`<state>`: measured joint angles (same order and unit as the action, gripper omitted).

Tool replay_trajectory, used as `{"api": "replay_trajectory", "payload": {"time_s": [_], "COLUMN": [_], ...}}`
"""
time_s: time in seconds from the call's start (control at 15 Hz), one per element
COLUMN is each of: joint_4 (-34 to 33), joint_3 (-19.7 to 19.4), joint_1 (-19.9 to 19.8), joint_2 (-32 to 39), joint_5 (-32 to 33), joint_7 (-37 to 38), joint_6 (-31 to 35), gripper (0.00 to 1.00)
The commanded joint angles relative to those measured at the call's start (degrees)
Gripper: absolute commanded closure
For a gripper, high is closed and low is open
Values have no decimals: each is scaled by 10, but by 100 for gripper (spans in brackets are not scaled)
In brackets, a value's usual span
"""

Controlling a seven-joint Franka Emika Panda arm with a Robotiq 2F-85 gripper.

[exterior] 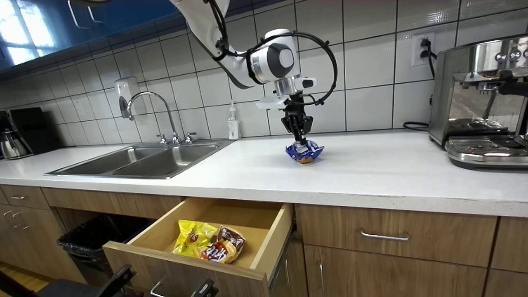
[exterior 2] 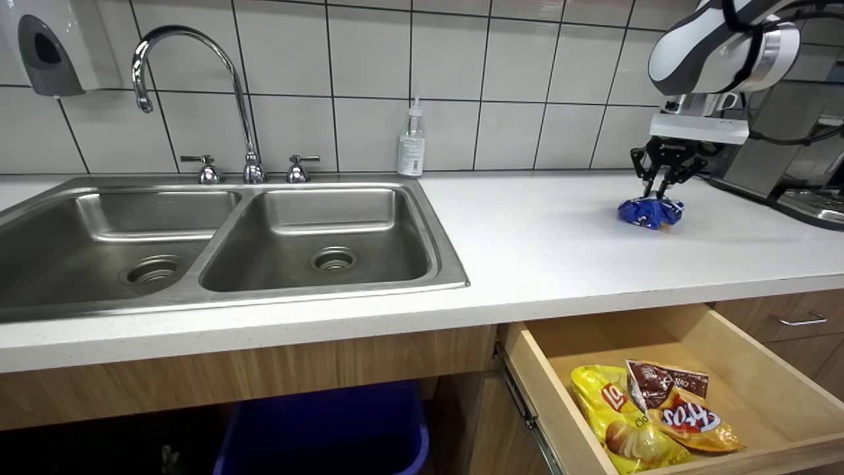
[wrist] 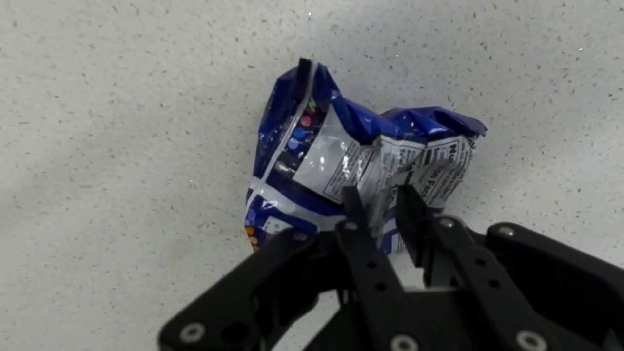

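A blue snack packet (exterior: 295,154) with white label panels lies on the white countertop (exterior: 371,165). My gripper (exterior: 301,141) points straight down at it from above. In the wrist view both black fingers (wrist: 352,204) press into the packet (wrist: 365,146), and its wrapper is bunched up in the narrow gap between them. The packet's ends curl upward on either side of the gripper (wrist: 378,195). Its lower edge is partly hidden behind the fingers. In an exterior view the fingertips of the gripper (exterior 2: 653,196) meet the top of the crumpled packet (exterior 2: 649,212).
Below the counter a drawer (exterior: 272,243) stands pulled out, holding a yellow chip bag (exterior 2: 613,402), a brown packet (exterior 2: 666,382) and an orange packet (exterior 2: 699,422). A double sink (exterior 2: 455,277), a pump bottle (exterior 2: 412,145) and an espresso machine (exterior: 482,111) are also on the counter.
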<state>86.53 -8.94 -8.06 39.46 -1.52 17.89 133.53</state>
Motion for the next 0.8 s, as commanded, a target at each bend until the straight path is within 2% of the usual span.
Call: {"api": "replay_trajectory", "payload": {"time_s": [0.0, 0.73], "joint_4": [-24, 10], "joint_3": [2, 5], "joint_1": [-5, -3], "joint_2": [8, -24], "joint_5": [-9, -7], "joint_7": [-17, -32], "joint_6": [-23, -5], "gripper": [100, 100]}}
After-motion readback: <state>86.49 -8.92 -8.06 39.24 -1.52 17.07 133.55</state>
